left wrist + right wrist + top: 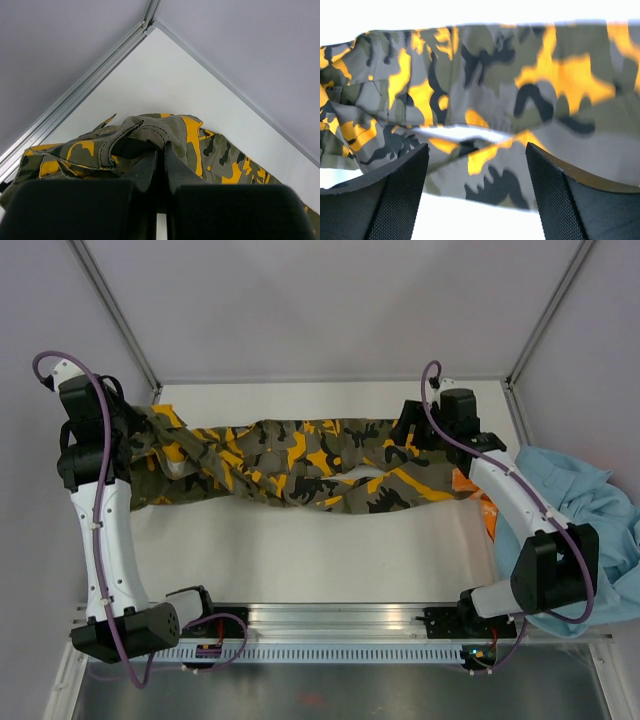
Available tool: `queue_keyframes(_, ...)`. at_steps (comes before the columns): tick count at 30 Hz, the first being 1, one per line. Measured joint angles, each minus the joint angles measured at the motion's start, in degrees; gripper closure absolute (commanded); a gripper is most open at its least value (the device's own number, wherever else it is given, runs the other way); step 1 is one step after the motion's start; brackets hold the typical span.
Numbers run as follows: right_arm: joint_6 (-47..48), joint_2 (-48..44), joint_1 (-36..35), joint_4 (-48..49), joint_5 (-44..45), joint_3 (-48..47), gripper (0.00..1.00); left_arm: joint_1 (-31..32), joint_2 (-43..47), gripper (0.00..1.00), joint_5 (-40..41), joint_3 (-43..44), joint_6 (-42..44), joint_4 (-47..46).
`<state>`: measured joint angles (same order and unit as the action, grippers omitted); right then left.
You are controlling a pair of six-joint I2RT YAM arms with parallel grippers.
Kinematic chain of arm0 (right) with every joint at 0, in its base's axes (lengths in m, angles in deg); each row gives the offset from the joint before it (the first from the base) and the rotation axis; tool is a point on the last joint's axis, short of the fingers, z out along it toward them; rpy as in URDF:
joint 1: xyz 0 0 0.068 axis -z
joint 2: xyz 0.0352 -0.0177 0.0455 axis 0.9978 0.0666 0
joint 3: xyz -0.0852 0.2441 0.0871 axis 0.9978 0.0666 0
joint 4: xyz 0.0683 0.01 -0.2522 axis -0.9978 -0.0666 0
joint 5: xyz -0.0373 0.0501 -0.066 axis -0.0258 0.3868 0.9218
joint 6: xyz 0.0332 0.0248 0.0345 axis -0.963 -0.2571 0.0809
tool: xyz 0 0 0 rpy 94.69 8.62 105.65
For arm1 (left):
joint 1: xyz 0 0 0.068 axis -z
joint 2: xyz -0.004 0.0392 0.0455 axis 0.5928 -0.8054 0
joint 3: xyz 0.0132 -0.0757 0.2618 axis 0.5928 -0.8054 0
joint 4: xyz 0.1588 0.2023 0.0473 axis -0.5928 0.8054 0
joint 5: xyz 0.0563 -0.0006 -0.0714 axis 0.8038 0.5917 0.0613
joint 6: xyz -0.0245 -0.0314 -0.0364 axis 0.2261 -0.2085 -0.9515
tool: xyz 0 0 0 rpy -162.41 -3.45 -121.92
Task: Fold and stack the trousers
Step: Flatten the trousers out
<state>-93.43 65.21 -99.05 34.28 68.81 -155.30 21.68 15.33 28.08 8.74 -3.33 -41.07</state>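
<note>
Stretching along the far edge of the table (330,550), the trousers (300,465) lie limp and creased. The left gripper (161,150) pinches a fold at their left end; the right gripper (477,150) hovers with jaws apart over the other end. Soft, light cloth (likely to sag) probably suits a hem or waistband grip.

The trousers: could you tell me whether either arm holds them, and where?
The left gripper is shut on a bunched fold at the left end of the trousers; the right gripper is open over them, holding nothing.
</note>
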Motion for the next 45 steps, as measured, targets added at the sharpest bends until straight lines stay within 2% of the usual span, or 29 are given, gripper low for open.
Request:
queue_keyframes(5, -8.92, -3.58, 0.72, -0.9, 2.01, 11.3, 0.17, 0.0, -0.17, 0.98, -0.17, -3.06, -0.61, -0.9)
queue_keyframes(9, -14.4, -2.03, 0.59, -3.98, 3.91, 14.86, 0.17, -0.04, -0.17, 0.98, -0.42, -5.95, -1.01, -2.1)
queue_keyframes(15, -20.96, 1.16, -3.3, -2.38, 6.03, 13.62, 0.19, -0.09, -0.13, 0.98, -0.57, -8.48, -1.05, -3.58)
queue_keyframes(21, -23.87, 10.67, -8.0, 0.15, 7.13, 9.05, 0.26, -0.11, 0.79, 0.98, -0.83, -11.41, -1.42, -5.03)
queue_keyframes(26, -24.0, 17.66, -8.31, -0.37, 8.0, 8.52, 0.3, -0.11, 1.95, 0.98, -1.6, -12.59, -1.46, -5.38)
queue_keyframes(35, -23.15, 22.29, -8.28, -1.64, 11.43, 2.32, 0.32, -0.11, 2.49, 0.98, -1.66, -13.31, -1.46, -6.08)
queue_keyframes(36, -23.15, 22.62, -8.31, -1.88, 11.65, 1.84, 0.36, -0.11, 2.49, 0.98, -1.66, -13.44, -1.46, -6.14)
queue_keyframes(37, -23.06, 22.99, -8.31, -1.97, 11.85, 1.46, 0.47, -0.11, 2.49, 0.98, -1.66, -13.53, -1.46, -6.21)
queue_keyframes(39, -22.73, 24.15, -8.31, -2.58, 12.5, 0.28, 0.63, -0.11, 2.49, 0.98, -1.66, -13.68, -1.46, -6.21)
queue_keyframes(40, -22.29, 24.92, -8.28, -3.23, 12.79, -0.59, 0.8, -0.11, 2.49, 0.98, -1.66, -13.73, -1.44, -6.21)
queue_keyframes(44, -21.73, 26.01, -8.17, -4.09, 14.05, -1.64, 1.0, -0.11, 2.49, 0.98, -1.64, -13.73, -1.44, -6.25)
queue_keyframes(45, -21.55, 26.01, -8.17, -4.17, 14.34, -1.62, 1.0, -0.11, 2.49, 0.98, -1.64, -13.73, -1.44, -6.25)
